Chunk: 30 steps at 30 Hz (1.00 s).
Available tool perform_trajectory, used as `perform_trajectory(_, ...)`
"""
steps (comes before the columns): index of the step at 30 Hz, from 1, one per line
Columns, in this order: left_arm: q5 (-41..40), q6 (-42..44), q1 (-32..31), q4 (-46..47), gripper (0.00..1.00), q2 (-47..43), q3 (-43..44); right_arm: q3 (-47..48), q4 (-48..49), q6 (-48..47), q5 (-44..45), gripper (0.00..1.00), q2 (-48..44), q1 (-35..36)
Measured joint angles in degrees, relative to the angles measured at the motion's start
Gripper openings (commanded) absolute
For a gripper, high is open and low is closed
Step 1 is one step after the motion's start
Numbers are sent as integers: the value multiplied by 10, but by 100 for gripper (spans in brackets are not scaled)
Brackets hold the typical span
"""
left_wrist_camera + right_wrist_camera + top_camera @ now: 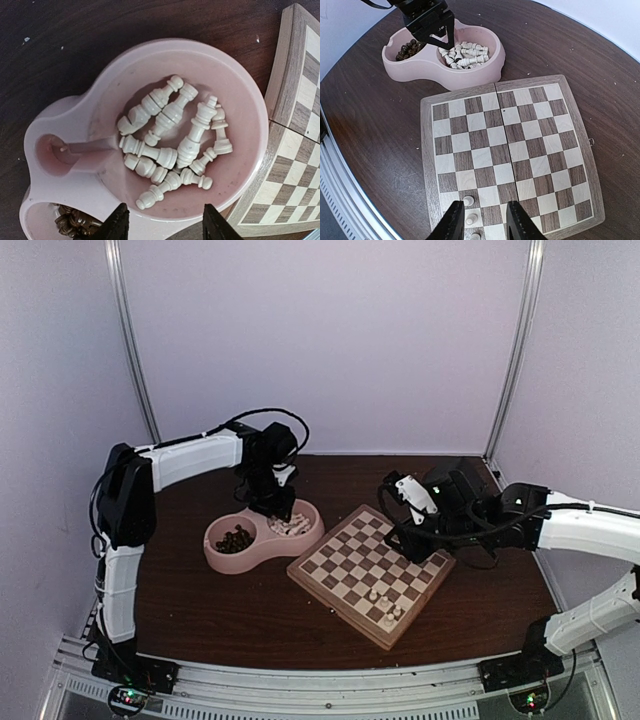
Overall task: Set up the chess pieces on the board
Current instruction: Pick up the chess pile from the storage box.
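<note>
A dark wooden counter seen from above carries a checkered wooden board, turned like a diamond, right of centre. A pink double-bowl dish sits just beside the board, at its 10 o'clock. The dish's right bowl holds a heap of white chess pieces lying on their sides; its left bowl holds dark pieces. A few white pawns stand on the board near its 5 o'clock corner. The left tool hangs over the white heap, its fingers moderately apart and gripping nothing. The right tool hovers above the board's 2 o'clock side, its fingers narrowly apart and empty.
</note>
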Motion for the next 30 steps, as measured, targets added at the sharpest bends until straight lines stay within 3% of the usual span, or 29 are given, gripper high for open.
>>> perform_trajectory(7,35,19,7,-27,52,52,51,-2,4,2,-2,31,0,0)
perform_trajectory(18,62,25,8,-51,50,70,54,-2,8,7,-8,31,0,-1)
perform_trajectory(30,97,34,12,-65,36,69,53,-3,15,16,-11,31,0,-1)
